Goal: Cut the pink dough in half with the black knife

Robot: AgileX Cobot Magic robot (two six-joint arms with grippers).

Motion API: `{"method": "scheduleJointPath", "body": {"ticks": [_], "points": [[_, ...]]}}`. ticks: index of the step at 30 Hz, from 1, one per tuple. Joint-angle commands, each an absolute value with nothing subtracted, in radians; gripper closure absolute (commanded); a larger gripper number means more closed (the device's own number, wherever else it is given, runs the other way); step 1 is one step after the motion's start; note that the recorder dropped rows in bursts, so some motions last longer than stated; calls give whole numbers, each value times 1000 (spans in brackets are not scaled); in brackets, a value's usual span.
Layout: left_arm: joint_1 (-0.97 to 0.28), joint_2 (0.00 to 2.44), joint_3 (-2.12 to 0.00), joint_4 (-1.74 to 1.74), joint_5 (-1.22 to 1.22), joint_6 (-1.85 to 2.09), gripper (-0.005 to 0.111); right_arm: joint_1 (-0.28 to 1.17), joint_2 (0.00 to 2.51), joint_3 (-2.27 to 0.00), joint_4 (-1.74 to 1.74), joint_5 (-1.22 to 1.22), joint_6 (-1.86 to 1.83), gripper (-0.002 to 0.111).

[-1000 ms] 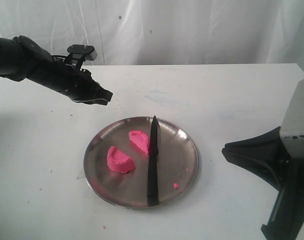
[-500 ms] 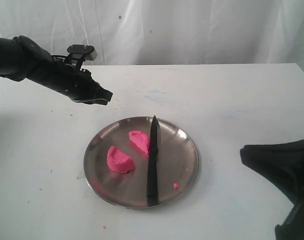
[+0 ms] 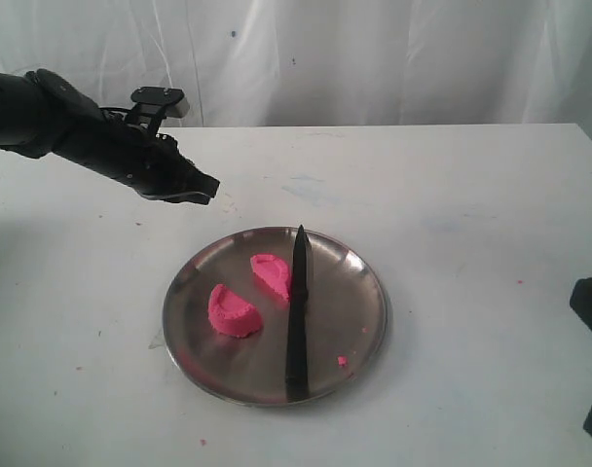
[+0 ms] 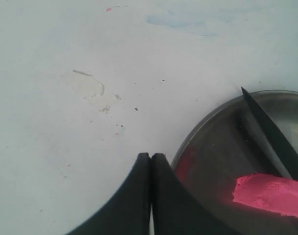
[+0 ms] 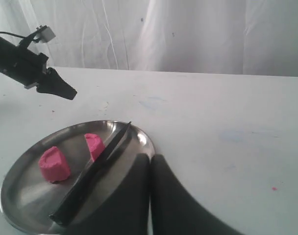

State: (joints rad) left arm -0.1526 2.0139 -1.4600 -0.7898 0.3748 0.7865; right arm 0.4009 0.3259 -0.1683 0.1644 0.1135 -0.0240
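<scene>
Both grippers sitting fully closed on nothing, away from the cut dough.

Hovering at upper left of the exterior view, left gripper (image 3: 206, 185) pressing its fingers flat together, gripping nothing, hanging over bare white table (image 3: 452, 195) just outside the upper-left rim of the steel plate (image 3: 364, 292). Showing only as a dark edge at lower right of that view, right gripper (image 5: 150, 164) likewise squeezing its fingers tight together in its own wrist view, carrying nothing, moving away from the plate's rim. Lying in the plate's centre, black knife (image 3: 296, 311) pointing its tip toward the frame's top, handle reaching the lower rim. Resting left of the blade, pink dough (image 3: 236, 312) sitting as two separate half-moon pieces, the upper one (image 3: 271, 273) touching the blade, the lower one lying apart from it.
</scene>
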Motion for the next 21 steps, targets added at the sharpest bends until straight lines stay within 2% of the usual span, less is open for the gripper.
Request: {"method": "scheduleJointPath", "body": {"ticks": [1,9,21], "points": [[-151,2003,-1456,-802,385,787,107,397,273,-91,43,46,57,108],[-151,2003,-1456,-802,385,787,107,334,127,0,48,29,57,108],[-151,2003,-1456,-802,385,787,107,116,0,0,54,187,55,108]]}}
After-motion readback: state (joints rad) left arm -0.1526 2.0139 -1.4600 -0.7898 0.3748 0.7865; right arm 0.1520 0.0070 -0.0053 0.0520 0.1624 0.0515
